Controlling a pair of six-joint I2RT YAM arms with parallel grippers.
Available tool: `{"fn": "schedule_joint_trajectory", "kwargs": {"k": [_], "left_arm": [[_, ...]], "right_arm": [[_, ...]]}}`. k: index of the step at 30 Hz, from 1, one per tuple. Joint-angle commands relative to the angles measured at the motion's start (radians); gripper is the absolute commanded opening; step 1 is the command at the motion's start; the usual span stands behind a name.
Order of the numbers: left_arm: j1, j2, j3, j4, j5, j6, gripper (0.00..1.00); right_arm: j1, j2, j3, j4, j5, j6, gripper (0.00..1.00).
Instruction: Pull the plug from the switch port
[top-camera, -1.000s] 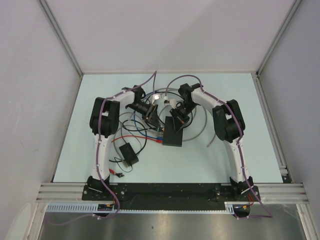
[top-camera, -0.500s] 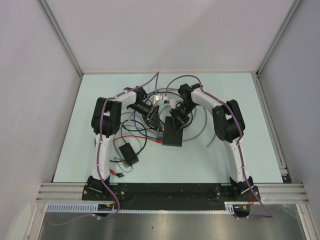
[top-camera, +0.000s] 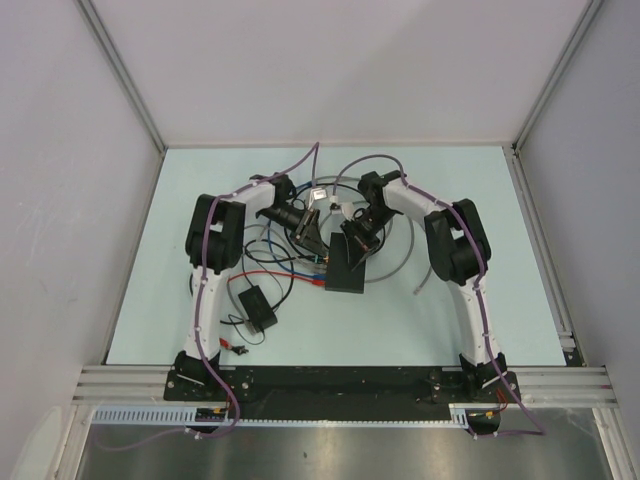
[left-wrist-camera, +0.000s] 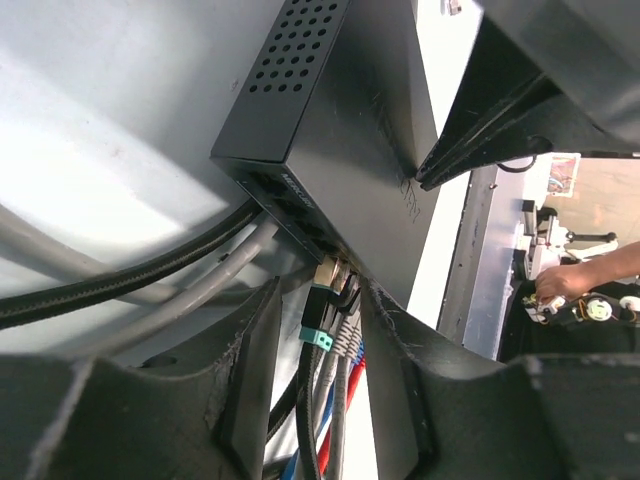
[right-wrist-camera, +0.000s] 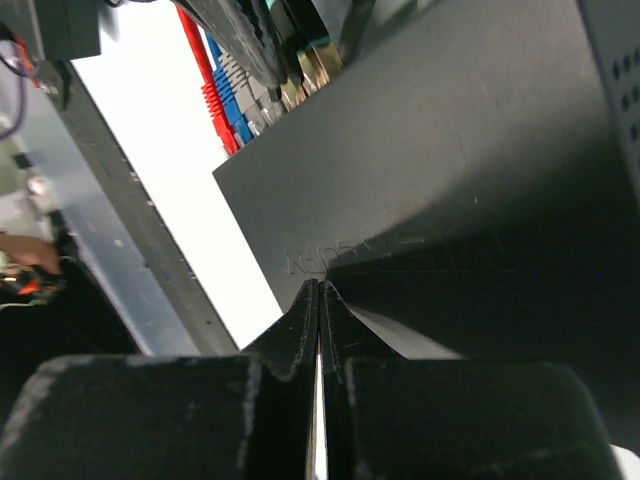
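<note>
One switch box (top-camera: 345, 272) and one smaller black box (top-camera: 257, 308) lie apart

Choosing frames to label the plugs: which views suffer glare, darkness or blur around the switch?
Top external: evenly lit, sharp, but the switch is small. Left wrist: plugs crisp, table glaring white at left. Right wrist: switch in shadow, table blown out, cables soft.
</note>
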Motion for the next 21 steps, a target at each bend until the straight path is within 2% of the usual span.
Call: {"fn": "schedule_joint_trajectory", "kwargs": {"k": [1, 8, 16, 21], "left_arm": [[-0.009, 0.006, 0.028, 0.02, 0.056, 0.013, 0.42], [-0.031, -0.003, -0.001, 0.021, 0.036, 0.018, 0.4], [-0.038, -0.012, -0.018, 0.043, 0.01, 0.001, 0.27], [-0.038, -0.017, -0.017, 0.027, 0.025, 0.024, 0.28]], "right_arm": [[-0.023, 0.046, -0.08, 0.148, 0.195, 0.001, 0.0], [-0.028, 0.058, -0.095, 0.154, 0.183, 0.021, 0.0], [-0.028, 0.069, -0.093, 0.159, 0.179, 0.031, 0.0], [-0.029, 0.069, -0.093, 0.162, 0.178, 0.032, 0.0]]}}
